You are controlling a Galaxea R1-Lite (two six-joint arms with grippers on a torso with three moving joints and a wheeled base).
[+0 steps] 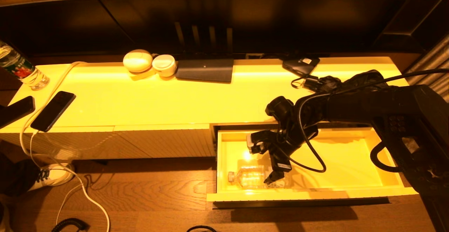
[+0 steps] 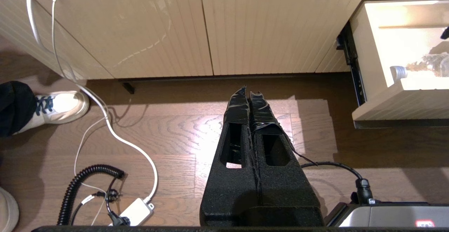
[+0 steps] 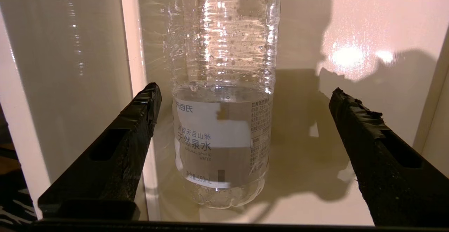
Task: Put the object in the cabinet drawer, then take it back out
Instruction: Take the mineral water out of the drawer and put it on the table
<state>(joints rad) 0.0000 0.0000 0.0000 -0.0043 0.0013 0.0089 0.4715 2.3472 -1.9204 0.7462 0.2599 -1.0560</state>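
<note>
One Bottle Lying in the Open Drawer

Two phones [image 1: 52, 110] rest at the left end of the desk [image 1: 147, 99], one of them joined to a white cable [image 1: 56, 84] that drops to the wooden floor. An upright water bottle [image 1: 19, 69] stands at the far left corner. Further along the back edge sit two pale round cases [image 1: 149, 63], touching each other, with a dark flat pad [image 1: 205, 70] just beside them. Below the desk top, the ribbed front panels [image 2: 140, 32] are closed.

Down near the floor, the left pincer [image 2: 248, 93] hangs clenched with nothing in it, its taped fingers pressed together, pointing at the base of those panels and well apart from the drawer.

To the right, the cabinet drawer [image 1: 350, 162] is pulled out, its glossy yellow inside in plain sight. A clear plastic bottle [image 1: 250, 177] lies on its side in the left part of the drawer, close to the front wall, cap toward the left wall. The right arm reaches over the drawer, and the right pincer [image 3: 245, 99] is released, fingers spread wide on either side of the bottle's labelled end. One finger [image 3: 140, 113] is just beside the label; the other stands clear of the bottle.
</note>
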